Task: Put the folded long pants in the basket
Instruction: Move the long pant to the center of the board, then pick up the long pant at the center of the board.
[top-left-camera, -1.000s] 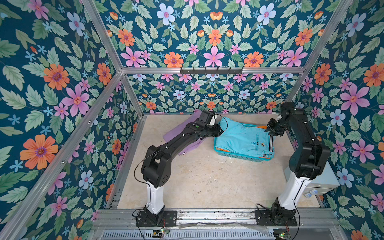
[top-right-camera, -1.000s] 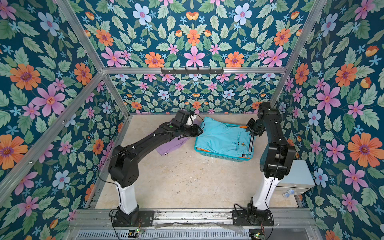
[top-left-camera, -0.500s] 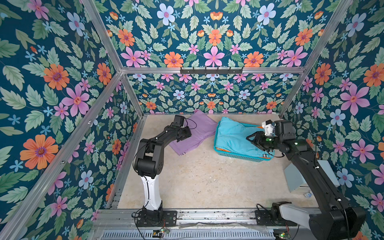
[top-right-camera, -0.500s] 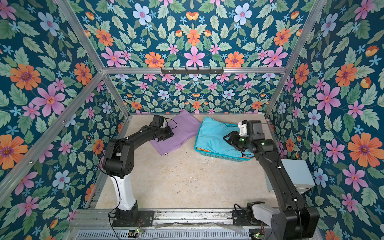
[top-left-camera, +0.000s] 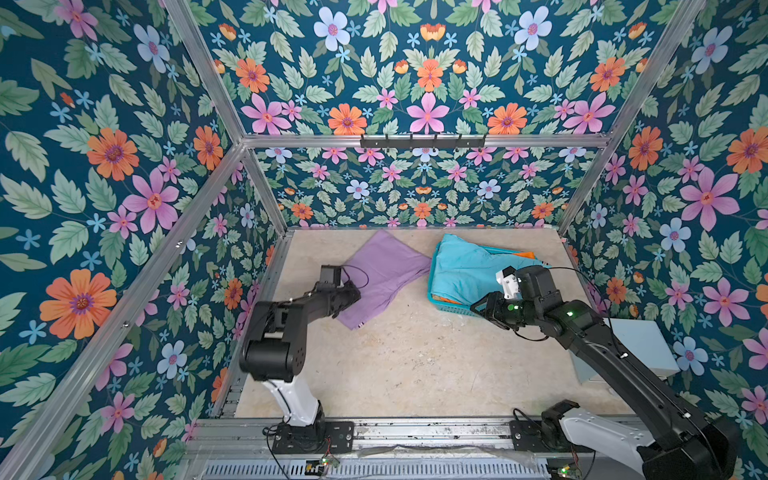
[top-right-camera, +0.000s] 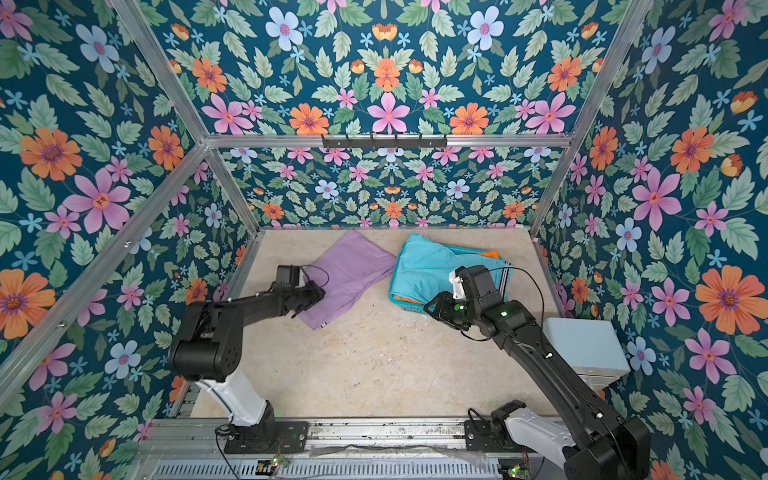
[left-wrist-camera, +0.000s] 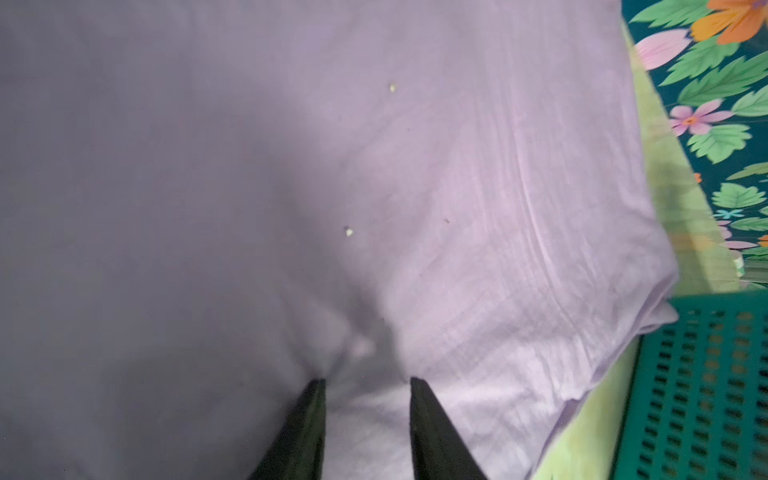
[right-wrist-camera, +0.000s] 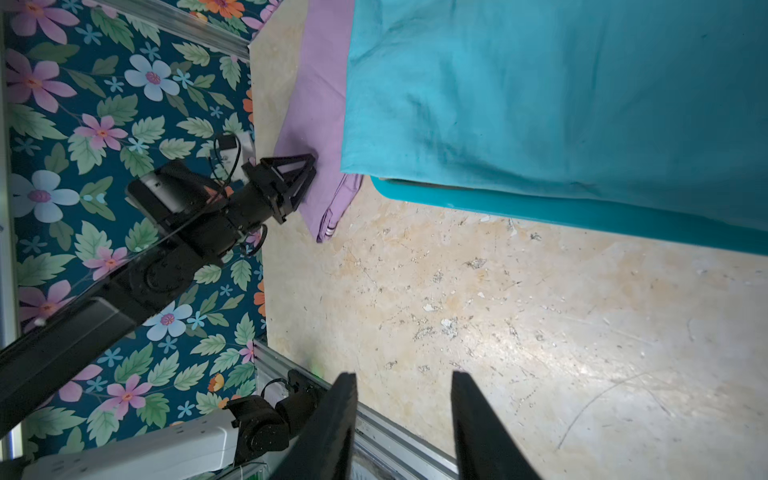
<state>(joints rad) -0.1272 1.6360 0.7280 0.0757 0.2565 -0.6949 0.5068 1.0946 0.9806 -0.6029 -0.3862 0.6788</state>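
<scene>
The lilac folded long pants (top-left-camera: 386, 278) (top-right-camera: 349, 274) lie flat on the floor left of the basket (top-left-camera: 451, 305) (top-right-camera: 409, 306). My left gripper (top-left-camera: 353, 293) (top-right-camera: 318, 293) rests on their near-left edge; in the left wrist view the left gripper (left-wrist-camera: 365, 380) stands open, its tips pressed into the lilac cloth (left-wrist-camera: 374, 166). Turquoise pants (top-left-camera: 465, 270) (right-wrist-camera: 540, 91) lie on top of the basket and overhang its rim (right-wrist-camera: 540, 208). Orange pants (top-left-camera: 525, 254) peek out beneath them. My right gripper (top-left-camera: 478, 307) (right-wrist-camera: 403, 374) hangs open and empty by the basket's near corner.
A pale blue-grey box (top-left-camera: 636, 345) (top-right-camera: 582, 345) stands at the right wall beside the right arm. Flowered walls close in three sides. The metal rail (top-left-camera: 415, 432) carrying both arm bases runs along the near edge. Bare beige floor (top-left-camera: 415, 365) lies between the arms.
My left gripper has pulled back from the basket and come down on the lilac pants' near edge. My right gripper has swung from the basket's far-right corner to its near corner.
</scene>
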